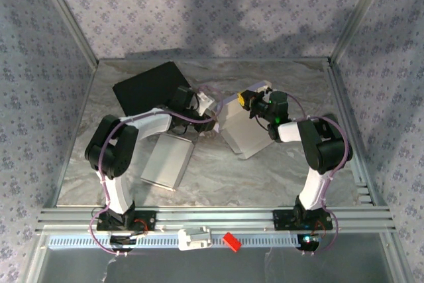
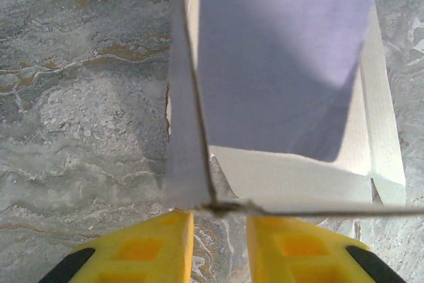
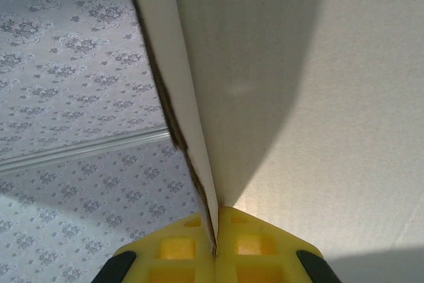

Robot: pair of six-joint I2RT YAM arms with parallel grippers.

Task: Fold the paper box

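The white paper box (image 1: pixel 242 134) stands partly folded in the middle of the marble table, between both grippers. My left gripper (image 1: pixel 205 112) is at its left side. In the left wrist view the box (image 2: pixel 278 64) has raised walls, and one corner sits just past the yellow fingertips (image 2: pixel 165 236). The left gripper (image 2: pixel 220 220) is open, with bare marble showing in the gap. My right gripper (image 1: pixel 248 99) is at the box's far upper edge. Up close, the right gripper (image 3: pixel 215 230) is shut on a thin cardboard wall of the box (image 3: pixel 318 97).
A flat grey cardboard piece (image 1: pixel 167 162) lies near the left arm's forearm. A black sheet (image 1: pixel 149 87) lies at the back left. A red piece (image 1: pixel 230 241) and a white piece (image 1: pixel 194 238) rest on the front rail. Patterned walls enclose the table.
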